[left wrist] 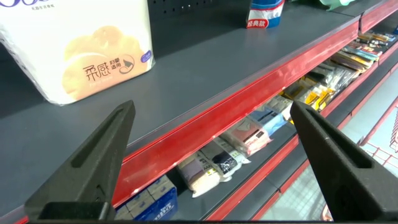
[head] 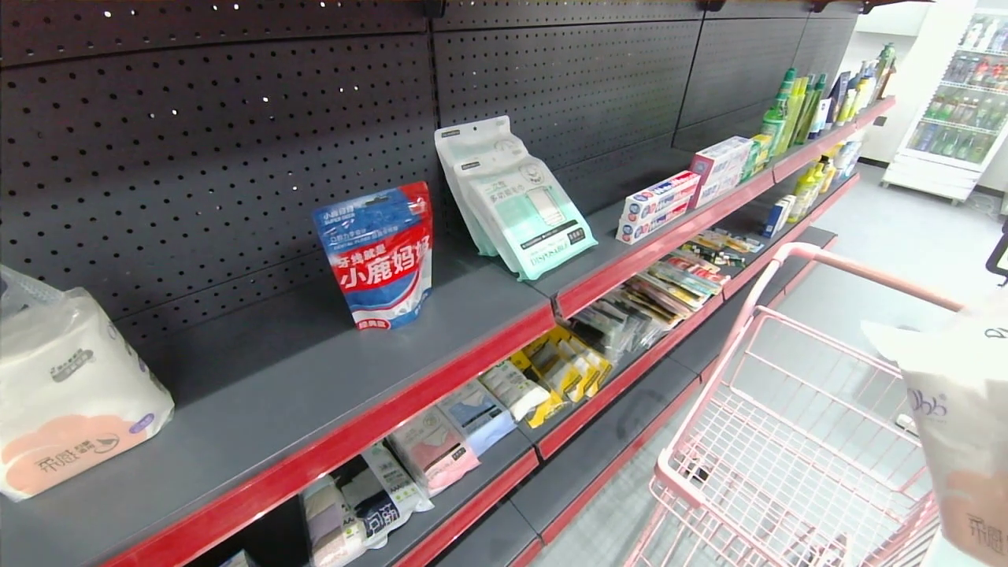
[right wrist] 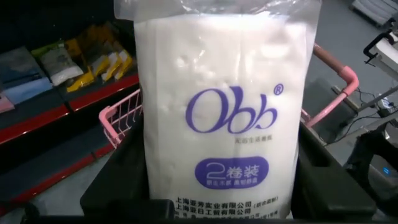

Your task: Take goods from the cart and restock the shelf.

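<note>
A white tissue pack (right wrist: 227, 106) with purple print hangs upright above the pink cart (head: 787, 441), with my right gripper (right wrist: 221, 199) shut on its lower part. The same pack (head: 957, 425) appears at the right edge of the head view. Another tissue pack (head: 71, 402) with an orange base stands at the left end of the top grey shelf (head: 315, 370). My left gripper (left wrist: 211, 186) is open in front of that shelf's red edge, with nothing between its fingers (left wrist: 93, 168); the shelved tissue pack (left wrist: 81, 43) is just beyond it.
On the top shelf stand a red and blue pouch (head: 382, 256), mint pouches (head: 520, 197) and toothpaste boxes (head: 661, 205), with bare shelf between the tissue pack and the red pouch. Lower shelves hold several small packets (head: 488, 402). A drinks fridge (head: 957, 102) stands far right.
</note>
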Motion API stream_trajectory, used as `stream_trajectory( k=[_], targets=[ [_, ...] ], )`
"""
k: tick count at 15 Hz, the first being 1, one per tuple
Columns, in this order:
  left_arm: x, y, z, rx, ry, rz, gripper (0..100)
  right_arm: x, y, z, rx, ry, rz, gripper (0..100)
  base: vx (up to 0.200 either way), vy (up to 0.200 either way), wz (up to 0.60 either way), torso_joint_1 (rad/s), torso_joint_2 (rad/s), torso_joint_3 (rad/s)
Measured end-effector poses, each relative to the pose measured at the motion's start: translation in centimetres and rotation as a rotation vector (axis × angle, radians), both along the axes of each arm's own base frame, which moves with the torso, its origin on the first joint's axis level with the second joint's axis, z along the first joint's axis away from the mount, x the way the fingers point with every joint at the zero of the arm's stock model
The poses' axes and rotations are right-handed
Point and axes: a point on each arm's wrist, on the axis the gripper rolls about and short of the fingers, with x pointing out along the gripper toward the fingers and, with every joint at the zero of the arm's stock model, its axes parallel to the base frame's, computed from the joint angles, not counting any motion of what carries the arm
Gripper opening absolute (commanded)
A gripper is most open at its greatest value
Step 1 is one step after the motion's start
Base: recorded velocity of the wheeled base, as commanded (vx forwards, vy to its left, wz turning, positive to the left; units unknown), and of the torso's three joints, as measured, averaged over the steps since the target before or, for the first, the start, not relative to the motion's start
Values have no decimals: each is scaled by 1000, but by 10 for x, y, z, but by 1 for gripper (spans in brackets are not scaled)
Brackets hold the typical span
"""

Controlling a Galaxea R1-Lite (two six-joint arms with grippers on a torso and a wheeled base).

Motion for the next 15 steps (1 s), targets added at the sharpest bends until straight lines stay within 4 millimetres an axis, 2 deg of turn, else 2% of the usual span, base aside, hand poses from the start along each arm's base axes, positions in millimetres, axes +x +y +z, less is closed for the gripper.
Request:
stream_trajectory(
  k=[3,5,7,10,12,15],
  targets=[
    [0,0,0,0,0,0,100,-17,0,-1,5,-45,34,0,0,0,0,0,0,0],
    [0,0,0,0,0,0,100,-14,4,0,32,-45,168,0,0,0,0,0,0,0],
    [0,0,0,0,0,0,100,-3,6,6,46,-56,213,0,0,0,0,0,0,0],
    [0,0,0,0,0,0,100,26,11,18,82,-106,330,0,0,0,0,0,0,0],
    [0,0,0,0,0,0,100,38,16,16,107,-76,450,0,0,0,0,0,0,0],
    [0,0,0,0,0,0,100,47,19,13,110,-33,489,0,0,0,0,0,0,0]
  ],
)
